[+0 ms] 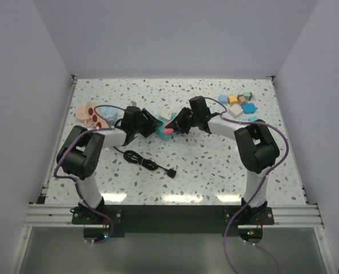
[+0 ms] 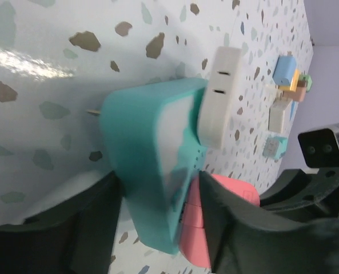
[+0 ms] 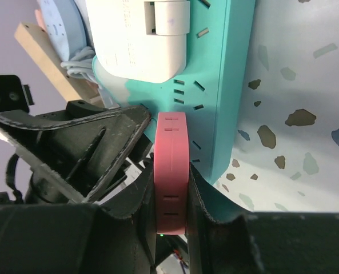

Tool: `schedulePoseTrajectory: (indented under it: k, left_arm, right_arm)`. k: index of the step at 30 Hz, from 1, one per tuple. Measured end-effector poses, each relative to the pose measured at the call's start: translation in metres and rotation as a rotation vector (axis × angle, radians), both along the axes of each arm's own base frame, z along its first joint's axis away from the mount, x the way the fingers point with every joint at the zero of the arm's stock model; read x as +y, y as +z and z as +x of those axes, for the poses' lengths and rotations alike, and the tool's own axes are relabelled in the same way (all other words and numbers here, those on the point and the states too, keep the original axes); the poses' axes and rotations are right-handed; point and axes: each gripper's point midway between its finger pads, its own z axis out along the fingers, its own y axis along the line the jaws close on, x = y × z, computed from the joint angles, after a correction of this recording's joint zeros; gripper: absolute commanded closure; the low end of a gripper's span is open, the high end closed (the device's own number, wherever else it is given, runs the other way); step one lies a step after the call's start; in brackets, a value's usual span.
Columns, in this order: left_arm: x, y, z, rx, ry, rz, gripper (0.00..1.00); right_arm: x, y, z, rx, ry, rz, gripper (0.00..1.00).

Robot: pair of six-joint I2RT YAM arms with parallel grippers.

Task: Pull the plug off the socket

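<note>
Nothing legible (print on white adapter [image 3: 138, 45] blurs).

We see the teal power strip [image 2: 146, 165] as smooth, matt plastic. The pink plug [image 3: 172, 177] is matt plastic too, with moulded grooves. The white adapter [image 3: 140, 40] is smooth plastic with a faint sheen. The fingers [image 3: 215, 240] of the right gripper [image 3: 172, 165] look like black, rough-edged plastic. The speckled tabletop [image 2: 55, 68] is glossy, and the far-left slat [image 3: 40, 54] is pale wood with red spots.

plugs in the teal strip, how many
2: a white adapter on the teal strip, and a pink plug next to it, pinched in the right hand. Others may be hidden.
</note>
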Motion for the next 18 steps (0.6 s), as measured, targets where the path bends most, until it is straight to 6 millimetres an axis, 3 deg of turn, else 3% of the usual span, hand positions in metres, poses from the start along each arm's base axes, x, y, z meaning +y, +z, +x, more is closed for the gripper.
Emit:
schedulePoseTrajectory:
  k: [8,9,11,18]
  left_arm:
    - [0.004,0.003,0.006,-0.012,0.040,-0.016,0.77]
    - [0.004,0.003,0.006,-0.014,0.040,-0.016,0.88]
    - [0.004,0.003,0.006,-0.014,0.039,-0.016,0.99]
    - [0.002,0.009,0.004,-0.018,0.006,0.016,1.00]
  right_arm:
    - [-0.001,0.006,0.006,0.011,-0.036,0.046,1.00]
    - [-0.001,0.006,0.006,0.012,-0.036,0.048,1.00]
    - [-0.001,0.006,0.005,0.013,-0.034,0.044,1.00]
    - [-0.012,0.019,0.002,0.006,0.074,-0.092,1.00]
